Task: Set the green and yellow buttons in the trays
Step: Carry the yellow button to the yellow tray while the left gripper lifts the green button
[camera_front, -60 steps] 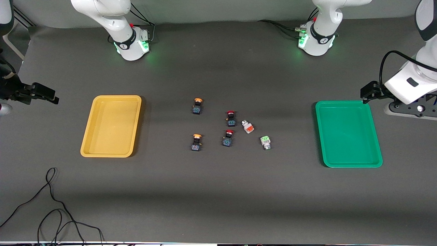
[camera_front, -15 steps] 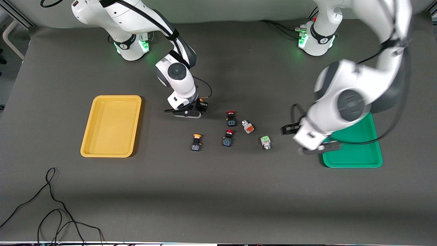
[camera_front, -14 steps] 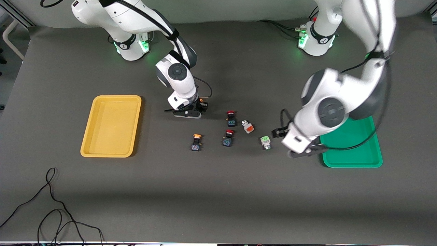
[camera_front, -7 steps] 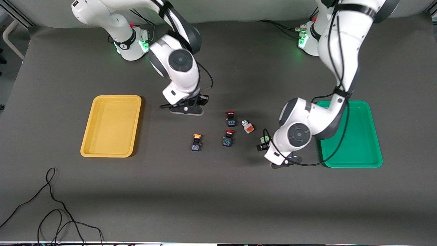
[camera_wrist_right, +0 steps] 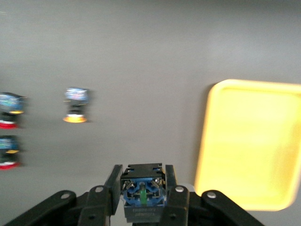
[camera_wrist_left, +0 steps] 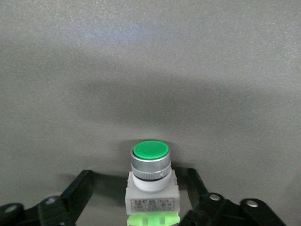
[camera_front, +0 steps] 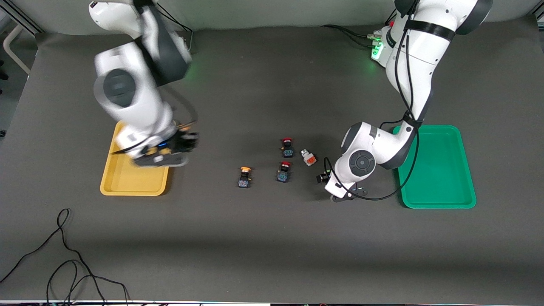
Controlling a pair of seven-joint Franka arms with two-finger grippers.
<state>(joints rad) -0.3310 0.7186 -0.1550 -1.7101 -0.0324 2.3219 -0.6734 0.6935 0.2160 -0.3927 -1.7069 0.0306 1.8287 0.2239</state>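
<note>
A green button (camera_wrist_left: 149,183) with a round green cap and white body lies on the mat between the fingers (camera_wrist_left: 77,193) of my left gripper (camera_wrist_left: 139,179), which is open, with gaps on both sides. From the front the left gripper (camera_front: 326,178) is low on the mat and covers that button. My right gripper (camera_wrist_right: 142,181) is shut on the black-blue body of a yellow button (camera_wrist_right: 142,195). The right gripper (camera_front: 180,142) hangs over the yellow tray's (camera_front: 127,182) rim that faces the middle of the table. A second yellow button (camera_front: 244,177) lies mid-table. The green tray (camera_front: 437,165) lies beside the left arm.
Two red-capped buttons (camera_front: 287,146) (camera_front: 284,171) and a white one with an orange part (camera_front: 308,157) lie between the second yellow button and the left gripper. Loose black cables (camera_front: 63,263) lie near the front edge at the right arm's end.
The right arm has lifted a yellow button off the mat and carried it to the yellow tray. The left arm has come down from the green tray around the green button, its fingers narrowing.
</note>
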